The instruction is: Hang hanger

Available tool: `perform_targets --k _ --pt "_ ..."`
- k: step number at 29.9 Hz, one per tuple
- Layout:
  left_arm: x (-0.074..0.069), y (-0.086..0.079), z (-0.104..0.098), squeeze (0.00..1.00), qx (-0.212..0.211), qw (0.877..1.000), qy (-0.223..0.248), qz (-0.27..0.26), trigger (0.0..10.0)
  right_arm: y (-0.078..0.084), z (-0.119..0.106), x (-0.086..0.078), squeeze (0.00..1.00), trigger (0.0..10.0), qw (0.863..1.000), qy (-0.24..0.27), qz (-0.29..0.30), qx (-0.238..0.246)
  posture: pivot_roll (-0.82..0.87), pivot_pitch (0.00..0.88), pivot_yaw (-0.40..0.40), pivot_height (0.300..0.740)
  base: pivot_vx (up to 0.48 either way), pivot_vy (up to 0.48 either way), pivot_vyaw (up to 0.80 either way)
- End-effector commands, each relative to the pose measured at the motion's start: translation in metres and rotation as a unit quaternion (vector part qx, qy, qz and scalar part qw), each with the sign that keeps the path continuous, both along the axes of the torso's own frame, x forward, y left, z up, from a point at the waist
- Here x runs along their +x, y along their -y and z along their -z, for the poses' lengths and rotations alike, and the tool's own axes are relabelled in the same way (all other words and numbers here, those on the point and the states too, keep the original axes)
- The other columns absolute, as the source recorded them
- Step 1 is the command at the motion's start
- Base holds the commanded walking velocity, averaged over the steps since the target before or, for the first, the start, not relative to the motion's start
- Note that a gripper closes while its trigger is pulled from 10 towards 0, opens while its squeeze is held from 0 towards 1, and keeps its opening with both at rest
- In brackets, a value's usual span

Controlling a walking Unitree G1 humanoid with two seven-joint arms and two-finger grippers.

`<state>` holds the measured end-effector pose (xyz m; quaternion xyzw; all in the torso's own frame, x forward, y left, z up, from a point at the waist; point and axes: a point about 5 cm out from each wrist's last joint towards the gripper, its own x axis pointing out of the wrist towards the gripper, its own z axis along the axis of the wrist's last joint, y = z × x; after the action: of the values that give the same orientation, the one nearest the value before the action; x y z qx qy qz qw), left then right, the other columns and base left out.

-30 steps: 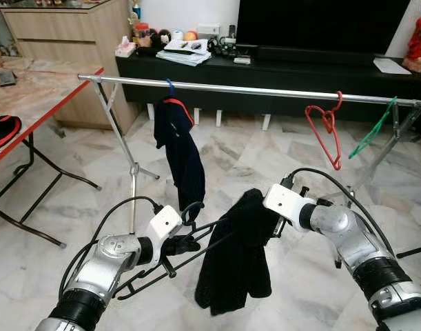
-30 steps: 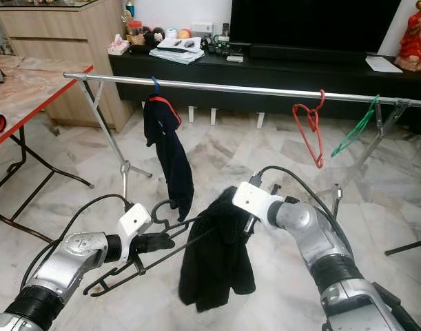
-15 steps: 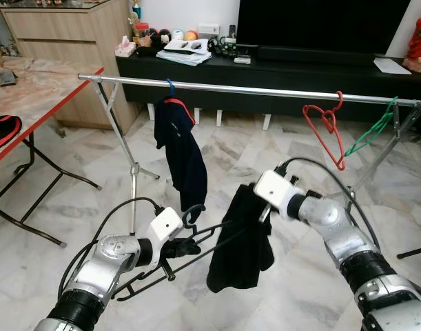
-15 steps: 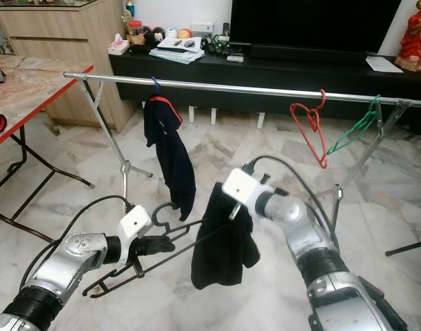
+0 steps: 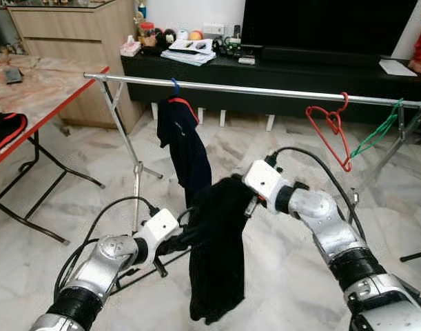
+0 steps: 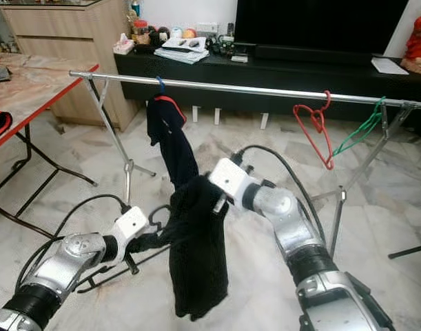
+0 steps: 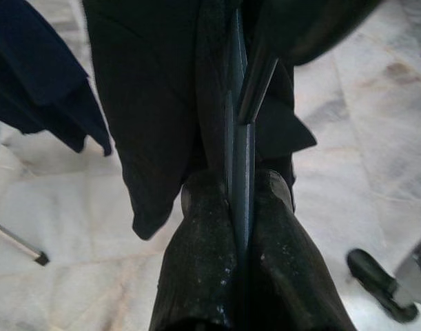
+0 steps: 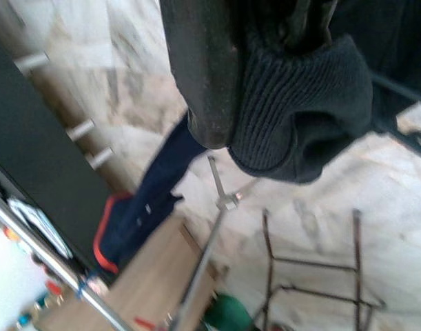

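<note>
From the left eye view, your left end effector (image 5: 174, 241) grips the black hanger (image 5: 145, 265) low in front of you, and your right end effector (image 5: 246, 201) pinches the top of the black garment (image 5: 217, 255) draped over it. The silver rail (image 5: 265, 90) stands well beyond, carrying a navy garment (image 5: 186, 148), a red hanger (image 5: 331, 131) and a green hanger (image 5: 377, 131).

In the left wrist view, the fingers (image 7: 203, 255) are clamped tight on the hanger wire. Keep that grip firm.

In the right wrist view, knit fabric bunches around one finger (image 8: 200, 76). Seat the cloth evenly before you lift the hook toward the bare stretch between the navy garment and red hanger.
</note>
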<state>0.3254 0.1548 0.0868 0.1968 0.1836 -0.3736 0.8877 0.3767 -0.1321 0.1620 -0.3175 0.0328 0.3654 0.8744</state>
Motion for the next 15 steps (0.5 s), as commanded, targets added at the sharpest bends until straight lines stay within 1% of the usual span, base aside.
perform_targets --k 1,3,4,5,7,8,10,14,15 --pt "0.005 -0.003 -0.009 0.00 0.000 1.000 0.022 -0.006 10.0 0.010 0.006 0.002 0.00 10.0 0.999 -0.008 0.039 -0.011 0.05 0.044 -0.031 0.740 0.000 0.000 0.00" --pt "0.004 -0.003 -0.009 0.00 -0.002 1.000 0.019 -0.004 10.0 0.018 0.013 0.004 0.00 10.0 0.997 -0.013 0.075 -0.025 0.05 0.043 -0.033 0.740 0.000 0.000 0.00" --pt "0.002 -0.004 -0.007 0.00 -0.001 1.000 0.016 -0.001 10.0 0.021 0.016 0.005 0.00 10.0 0.995 -0.016 0.095 -0.023 0.05 0.043 -0.034 0.740 0.000 0.000 0.00" --pt "0.002 -0.004 -0.007 0.00 -0.001 1.000 0.016 -0.001 10.0 0.021 0.016 0.005 0.00 10.0 0.995 -0.016 0.095 -0.023 0.05 0.043 -0.034 0.740 0.000 0.000 0.00" --pt "0.001 -0.004 -0.006 0.00 -0.002 1.000 0.014 -0.001 10.0 0.025 0.020 0.006 0.00 10.0 0.993 -0.021 0.118 -0.018 0.05 0.043 -0.034 0.740 0.000 0.000 0.00" --pt "0.001 -0.004 -0.006 0.00 -0.002 1.000 0.014 -0.001 10.0 0.025 0.020 0.006 0.00 10.0 0.993 -0.021 0.118 -0.018 0.05 0.043 -0.034 0.740 0.000 0.000 0.00" --pt "0.000 -0.004 -0.006 0.00 -0.003 1.000 0.010 0.005 10.0 0.028 0.021 0.007 0.00 10.0 0.990 -0.014 0.137 -0.023 0.05 0.042 -0.033 0.740 0.000 0.000 0.00" --pt "0.000 -0.003 -0.007 0.00 -0.009 1.000 0.013 0.006 10.0 0.028 0.022 0.007 0.00 10.0 0.990 -0.018 0.138 -0.020 0.05 0.041 -0.033 0.740 0.000 0.000 0.00" --pt "0.000 -0.002 -0.008 0.00 -0.012 1.000 0.016 0.006 10.0 0.025 0.023 0.006 0.00 10.0 0.991 -0.025 0.132 -0.013 0.05 0.041 -0.033 0.740 0.000 0.000 0.00"
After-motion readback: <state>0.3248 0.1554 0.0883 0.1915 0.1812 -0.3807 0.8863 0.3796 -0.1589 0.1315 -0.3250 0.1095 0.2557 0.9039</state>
